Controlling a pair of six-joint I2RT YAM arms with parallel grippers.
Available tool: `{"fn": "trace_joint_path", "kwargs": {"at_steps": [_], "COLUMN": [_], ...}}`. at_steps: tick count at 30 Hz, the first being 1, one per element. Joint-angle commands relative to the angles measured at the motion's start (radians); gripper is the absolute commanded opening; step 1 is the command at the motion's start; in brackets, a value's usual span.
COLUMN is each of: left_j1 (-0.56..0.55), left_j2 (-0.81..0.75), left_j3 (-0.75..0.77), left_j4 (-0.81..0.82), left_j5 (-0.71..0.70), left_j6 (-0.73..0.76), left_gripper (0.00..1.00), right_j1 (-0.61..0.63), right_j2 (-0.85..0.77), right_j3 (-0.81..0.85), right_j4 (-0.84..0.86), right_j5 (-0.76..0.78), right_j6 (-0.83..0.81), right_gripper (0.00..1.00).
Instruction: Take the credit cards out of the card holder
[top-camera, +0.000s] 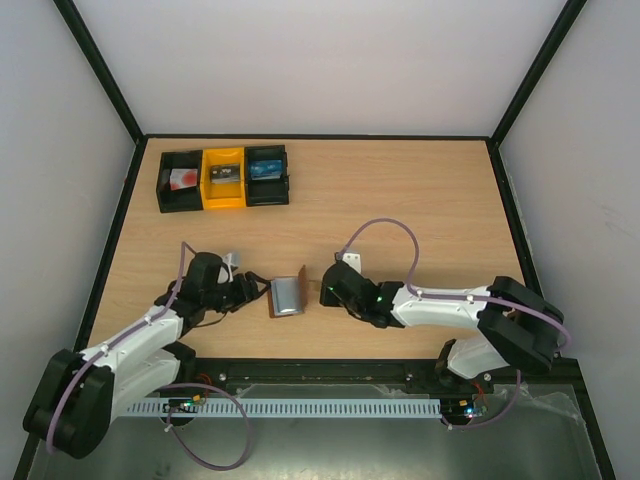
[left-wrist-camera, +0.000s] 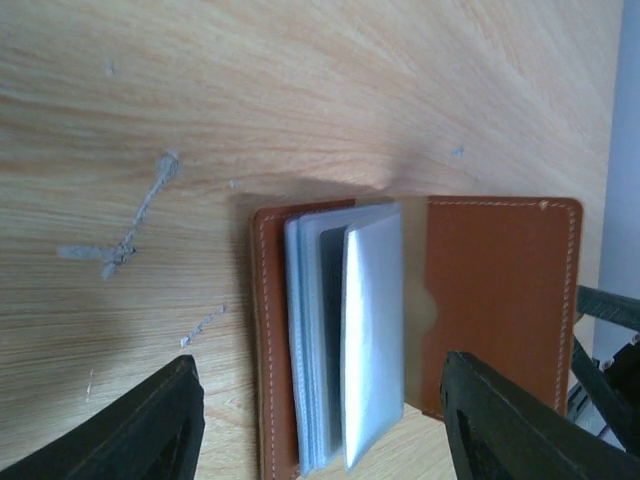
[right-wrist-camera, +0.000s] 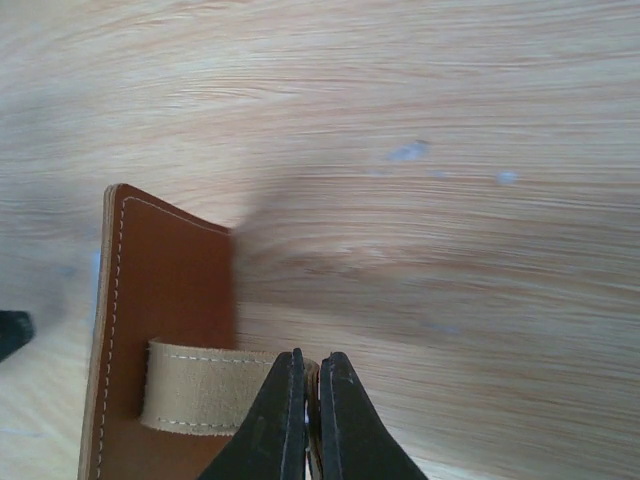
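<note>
The card holder (top-camera: 288, 296), a brown leather wallet, lies open on the table between my two grippers. In the left wrist view its clear plastic sleeves (left-wrist-camera: 350, 330) stand fanned up from the brown cover (left-wrist-camera: 500, 290). My left gripper (left-wrist-camera: 320, 370) is open, one finger on each side of the sleeves and touching neither. My right gripper (right-wrist-camera: 315, 365) is shut on the tan strap (right-wrist-camera: 200, 390) of the raised cover flap (right-wrist-camera: 165, 290). The credit cards are hidden; only a dark strip shows between the sleeves.
A row of three bins stands at the back left: black (top-camera: 180, 180), yellow (top-camera: 223, 178) and black (top-camera: 267, 175), each with a small item inside. Both arms lie low along the near side of the wooden table (top-camera: 420, 200), which has dark rails around it.
</note>
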Motion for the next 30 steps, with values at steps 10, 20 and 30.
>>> {"fn": "trace_joint_path", "kwargs": {"at_steps": [10, 20, 30], "left_j1": [-0.067, -0.081, -0.103], "left_j2": [0.18, 0.211, 0.284], "left_j3": [-0.027, -0.025, -0.013], "left_j4": [0.224, 0.209, 0.263], "left_j5": [0.042, -0.02, -0.013], "left_j6": [-0.06, -0.048, -0.056], "left_gripper": [0.61, 0.46, 0.43], "right_j1": [-0.031, -0.033, -0.034], "right_j2": [-0.04, -0.028, -0.036], "right_j3": [-0.108, -0.175, -0.183], "right_j4": [-0.047, -0.012, 0.005], "right_j5": [0.117, 0.129, 0.123], "right_j6": [0.011, 0.05, 0.039], "right_gripper": [0.02, 0.02, 0.02]}}
